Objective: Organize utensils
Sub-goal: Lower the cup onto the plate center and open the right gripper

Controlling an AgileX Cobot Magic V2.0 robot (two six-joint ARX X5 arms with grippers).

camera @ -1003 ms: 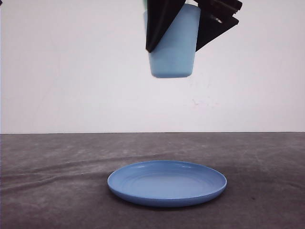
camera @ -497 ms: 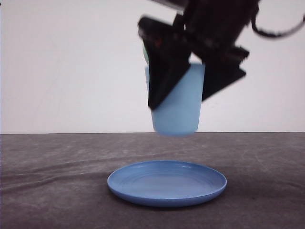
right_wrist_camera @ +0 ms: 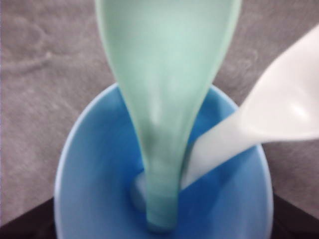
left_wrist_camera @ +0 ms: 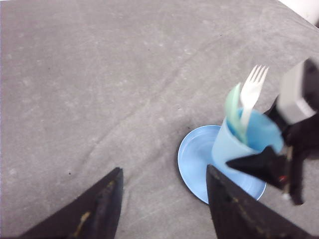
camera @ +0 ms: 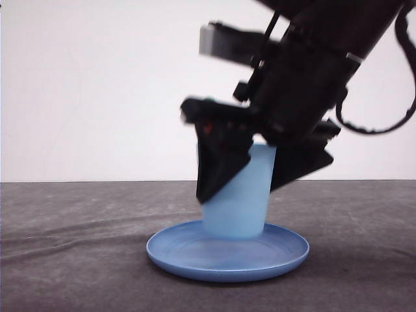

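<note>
— Grey cloth over the table (camera: 71, 260), plain white wall (camera: 91, 91) behind. What is the right arm doing over there?

— The right gripper (camera: 260, 179) has its two dark fingers clamped on either side of the light blue cup (camera: 237, 201), and the cup's base is on, or just above, the round blue plate (camera: 175, 253); I can't tell if it's fully down.

— And the utensils?

— Both inside that cup, right between the fingers. The mint-green spoon (left_wrist_camera: 233, 107) and the white fork (left_wrist_camera: 250, 94) stand handle-down, heads poking up past the rim toward the wrist. Their long axes run roughly upright, leaning a little against the rim.

— The other arm?

— The left gripper (left_wrist_camera: 162, 199) hangs well away, fingers spread wide, nothing in them. The cup lies ahead of it and off to one side.

— So the right is the one that matters.

— I'd say so. It only needs to be sure the cup is fully down on the plate, then open and lift straight up, clear of the handles.
</note>
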